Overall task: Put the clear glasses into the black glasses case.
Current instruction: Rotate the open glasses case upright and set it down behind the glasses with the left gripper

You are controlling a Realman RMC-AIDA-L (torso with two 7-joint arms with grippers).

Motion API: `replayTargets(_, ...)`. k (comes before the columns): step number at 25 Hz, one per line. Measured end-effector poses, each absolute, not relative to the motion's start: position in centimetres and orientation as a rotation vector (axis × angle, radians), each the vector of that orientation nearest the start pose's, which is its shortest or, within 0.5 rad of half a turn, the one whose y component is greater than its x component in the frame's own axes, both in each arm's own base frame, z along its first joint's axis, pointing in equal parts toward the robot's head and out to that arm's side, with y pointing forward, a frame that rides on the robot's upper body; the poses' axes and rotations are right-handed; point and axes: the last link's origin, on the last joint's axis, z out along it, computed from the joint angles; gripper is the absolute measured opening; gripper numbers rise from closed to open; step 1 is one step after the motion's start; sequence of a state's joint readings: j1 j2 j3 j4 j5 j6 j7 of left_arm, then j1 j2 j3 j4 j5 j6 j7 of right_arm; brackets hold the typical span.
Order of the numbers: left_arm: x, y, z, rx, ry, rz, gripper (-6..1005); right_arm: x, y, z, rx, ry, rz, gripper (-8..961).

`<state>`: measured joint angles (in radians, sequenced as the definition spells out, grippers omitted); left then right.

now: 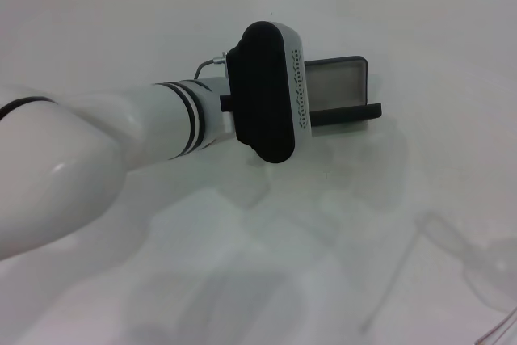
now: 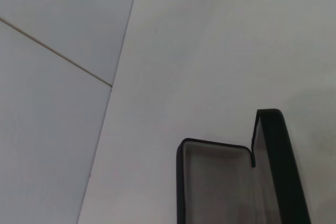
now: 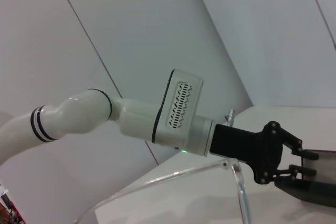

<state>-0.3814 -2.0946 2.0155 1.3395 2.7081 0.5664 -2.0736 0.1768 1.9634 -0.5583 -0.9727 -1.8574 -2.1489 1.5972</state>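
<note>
Left end effector (image 3: 310,163): over black glasses case (image 1: 339,90), fingers at its lid; grip cannot tell.
Clear glasses (image 1: 472,268): held up in right gripper.

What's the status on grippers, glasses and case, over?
Left gripper at the open black glasses case. Right gripper holding the clear glasses up, away from the case. Nothing between.

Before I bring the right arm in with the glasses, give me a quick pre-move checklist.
1. Black glasses case open: ok, lid up, grey lining showing.
2. Case interior free: ok for the part the left wrist view shows.
3. Clear glasses located: ok, held up in the right gripper, toward the robot's right, apart from the case.
4. Left tool at the case: ok; its hold, cannot tell.
5. Right tool position: ok, at the glasses, above the table.
</note>
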Motion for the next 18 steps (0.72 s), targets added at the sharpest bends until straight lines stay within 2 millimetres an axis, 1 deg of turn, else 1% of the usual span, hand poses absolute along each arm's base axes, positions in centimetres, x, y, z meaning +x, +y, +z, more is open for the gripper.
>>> replayTargets(7,-15.3,34.3,-9.8,-2.470,0.432,0.339,211,30.6,20.3,11.4,-2.755,0.786,0.924,74)
replayTargets(18,-15.5,33.1,-9.7,-2.536,0.415,0.394,211,30.8,20.1,11.2,-2.752,0.790,0.938,74)
